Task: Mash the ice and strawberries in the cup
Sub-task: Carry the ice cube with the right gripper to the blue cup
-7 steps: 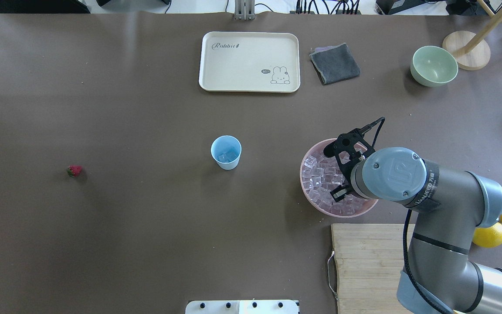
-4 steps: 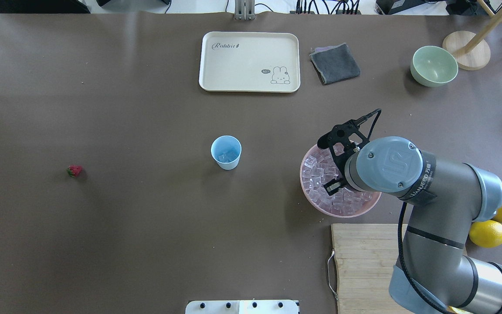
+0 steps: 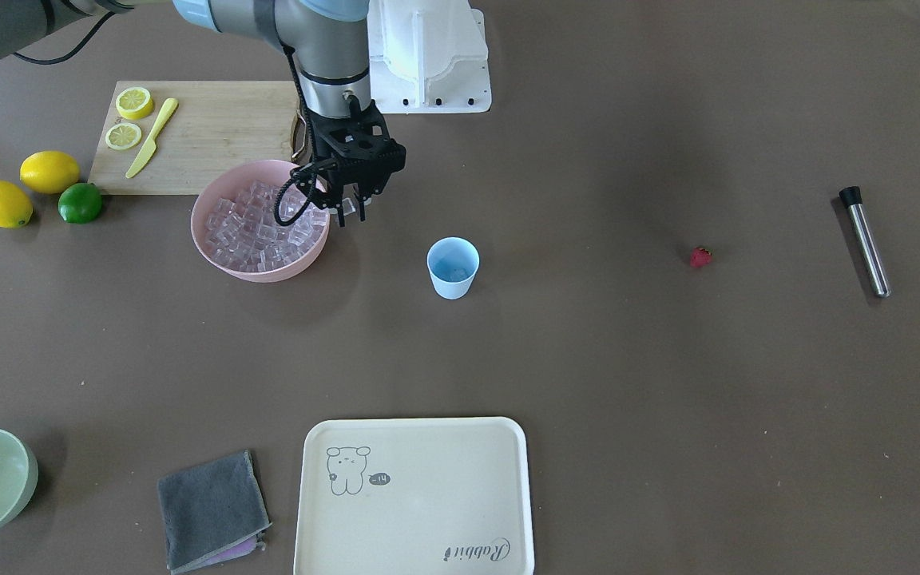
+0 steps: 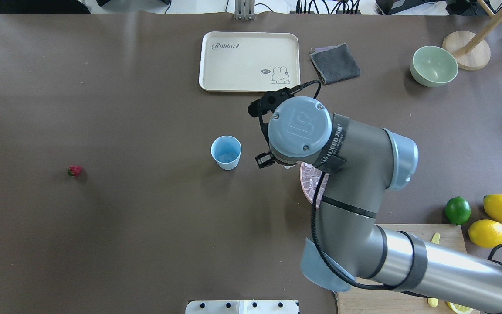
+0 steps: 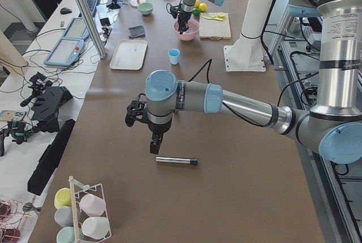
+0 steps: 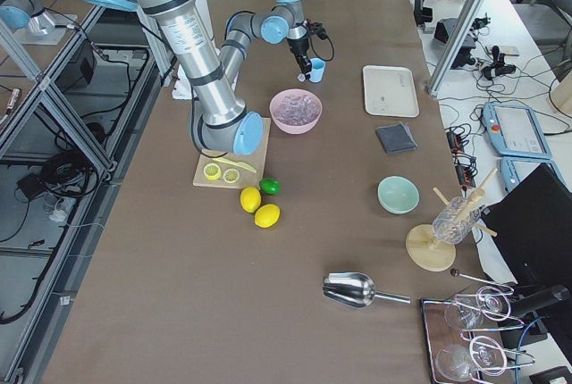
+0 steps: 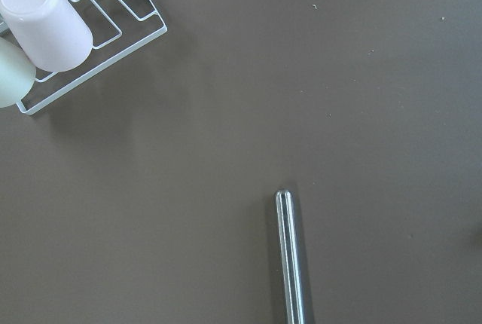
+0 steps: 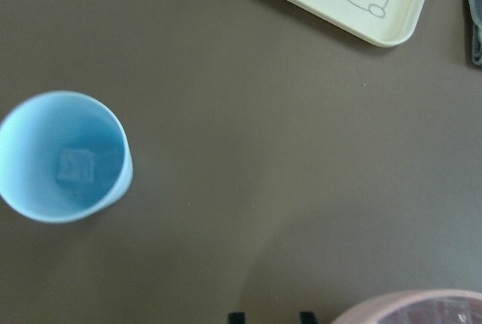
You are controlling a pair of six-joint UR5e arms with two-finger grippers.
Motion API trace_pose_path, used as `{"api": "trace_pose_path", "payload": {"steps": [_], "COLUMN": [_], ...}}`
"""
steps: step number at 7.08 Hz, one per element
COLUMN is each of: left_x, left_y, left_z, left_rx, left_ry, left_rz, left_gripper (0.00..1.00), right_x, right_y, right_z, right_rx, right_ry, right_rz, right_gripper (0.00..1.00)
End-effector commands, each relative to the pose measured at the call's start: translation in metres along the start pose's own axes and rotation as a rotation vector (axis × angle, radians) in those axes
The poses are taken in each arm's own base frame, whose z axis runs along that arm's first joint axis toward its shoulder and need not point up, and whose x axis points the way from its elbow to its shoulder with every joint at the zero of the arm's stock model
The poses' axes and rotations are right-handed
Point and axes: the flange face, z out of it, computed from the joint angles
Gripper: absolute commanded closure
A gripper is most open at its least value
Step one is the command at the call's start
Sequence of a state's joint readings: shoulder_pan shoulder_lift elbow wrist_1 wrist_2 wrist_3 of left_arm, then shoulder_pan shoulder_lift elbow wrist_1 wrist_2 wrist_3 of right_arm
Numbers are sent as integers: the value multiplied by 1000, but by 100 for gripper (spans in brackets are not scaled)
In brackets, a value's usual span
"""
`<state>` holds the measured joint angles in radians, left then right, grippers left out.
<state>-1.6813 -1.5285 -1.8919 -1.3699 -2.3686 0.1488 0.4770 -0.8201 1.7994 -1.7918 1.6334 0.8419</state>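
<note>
The light blue cup [image 3: 452, 267] stands mid-table, also seen from overhead [image 4: 226, 151], with one ice cube [image 8: 75, 166] in it. More ice [image 3: 260, 231] fills the pink bowl [image 3: 212, 257]. My right gripper [image 3: 352, 214] hangs above the table between bowl and cup, shut on a small pale ice cube. From overhead the wrist hides the fingers. The strawberry [image 3: 699, 256] [image 4: 74, 170] lies alone on the table, far from the cup. My left gripper [image 5: 154, 144] hovers over a metal muddler [image 5: 176, 160]; I cannot tell whether it is open or shut.
A cream tray [image 4: 249, 61], grey cloth [image 4: 334, 63] and pale green bowl [image 4: 433, 65] lie across the table. A cutting board [image 3: 204, 136] with lemon slices and a yellow knife is behind the pink bowl, lemons and a lime [image 3: 80, 202] beside it. A cup rack [image 7: 45, 22] stands near the muddler.
My right gripper has risen out of the pink bowl and moved left toward the cup. Cup and strawberry have not moved.
</note>
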Motion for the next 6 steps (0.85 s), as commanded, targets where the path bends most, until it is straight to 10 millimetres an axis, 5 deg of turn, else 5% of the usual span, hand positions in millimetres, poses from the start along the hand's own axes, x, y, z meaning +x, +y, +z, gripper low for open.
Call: {"api": "trace_pose_path", "payload": {"steps": [1,6], "left_x": [-2,-8], "left_y": [1,1], "left_z": [2,8], "left_rx": [-4,-16], "left_ry": [0,2], "left_rz": [-4,-16], "left_gripper": [1,1], "right_x": [-62,-69], "right_y": [-59,-62], "right_z": [10,19], "right_rx": [45,56], "right_ry": [-50,-68], "right_rz": [106,186], "right_gripper": [81,80]}}
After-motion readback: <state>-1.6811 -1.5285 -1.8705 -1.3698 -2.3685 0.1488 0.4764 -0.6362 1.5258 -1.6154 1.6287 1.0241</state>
